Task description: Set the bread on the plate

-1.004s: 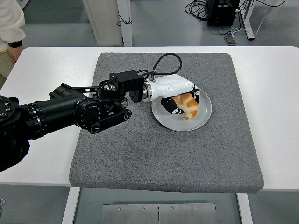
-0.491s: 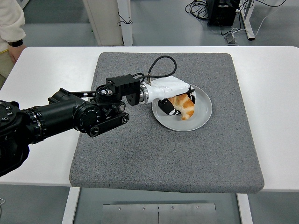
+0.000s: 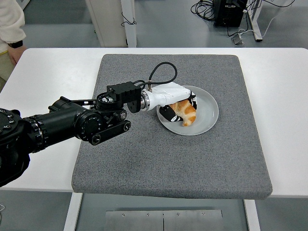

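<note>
1 left hand (image 3: 174, 102) grips the bread (image 3: 185, 112) over the white plate (image 3: 206, 113).

One of nearly everything on this table.

One bread (image 3: 185, 111), and it's on one plate (image 3: 208, 111). One grey mat (image 3: 192, 159) under that, on one white table (image 3: 284, 96). One robot arm (image 3: 72, 122) in shot, ending in one hand (image 3: 174, 98) — so one arm, one hand, no second to count. One black cable (image 3: 161, 72) loops above the wrist. One person (image 3: 12, 29) shows at the top left corner, only a sleeve and a bit of one hand visible. On the floor behind, a tangle of cables, too jumbled to count.
</note>
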Controlling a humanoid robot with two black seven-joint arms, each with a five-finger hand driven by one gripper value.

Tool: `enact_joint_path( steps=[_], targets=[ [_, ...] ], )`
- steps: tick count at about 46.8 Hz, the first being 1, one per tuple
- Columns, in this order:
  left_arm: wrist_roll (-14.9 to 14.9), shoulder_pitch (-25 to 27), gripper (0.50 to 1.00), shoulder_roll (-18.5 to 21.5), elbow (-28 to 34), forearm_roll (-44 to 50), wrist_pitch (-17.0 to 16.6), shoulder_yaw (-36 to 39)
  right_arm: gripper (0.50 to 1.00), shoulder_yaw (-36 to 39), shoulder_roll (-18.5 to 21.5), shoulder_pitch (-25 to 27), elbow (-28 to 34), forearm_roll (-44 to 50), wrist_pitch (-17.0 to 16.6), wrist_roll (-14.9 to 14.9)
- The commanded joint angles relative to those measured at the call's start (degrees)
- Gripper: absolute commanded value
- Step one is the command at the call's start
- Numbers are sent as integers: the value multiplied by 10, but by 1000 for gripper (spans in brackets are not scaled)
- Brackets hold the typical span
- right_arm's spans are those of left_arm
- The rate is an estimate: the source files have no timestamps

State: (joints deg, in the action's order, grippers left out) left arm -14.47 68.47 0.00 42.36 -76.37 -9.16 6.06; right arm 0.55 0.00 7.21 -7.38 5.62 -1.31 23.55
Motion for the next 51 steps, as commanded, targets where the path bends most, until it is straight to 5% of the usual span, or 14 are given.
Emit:
enact_joint_path(
  steps=[1, 2, 4, 5, 11, 30, 39, 51],
  targets=[
    [2, 0, 500, 0, 0, 2, 0, 0, 1000, 0, 0, 0, 0, 0, 0, 0],
    [2, -1, 500, 0, 0, 2, 0, 0, 1000, 1, 0, 0, 0, 0, 0, 0],
    [1, -1, 706, 0, 0, 2, 0, -1, 1000, 0, 0, 0, 0, 0, 0, 0],
    [1, -1, 768, 0, 0, 3, 0, -1, 1000, 0, 0, 0, 0, 0, 0, 0],
    [-2, 0, 972, 0, 0, 4, 0, -1, 1000, 0, 0, 0, 0, 0, 0, 0],
    [-1, 45, 972, 0, 16, 120, 8, -5, 1000, 1, 0, 0, 0, 0, 0, 0],
    [0, 77, 974, 0, 30, 172, 41, -9, 1000, 0, 0, 0, 0, 0, 0, 0],
    [0, 123, 972, 39, 39, 327, 54, -15, 1000, 0, 0, 0, 0, 0, 0, 0]
  ],
)
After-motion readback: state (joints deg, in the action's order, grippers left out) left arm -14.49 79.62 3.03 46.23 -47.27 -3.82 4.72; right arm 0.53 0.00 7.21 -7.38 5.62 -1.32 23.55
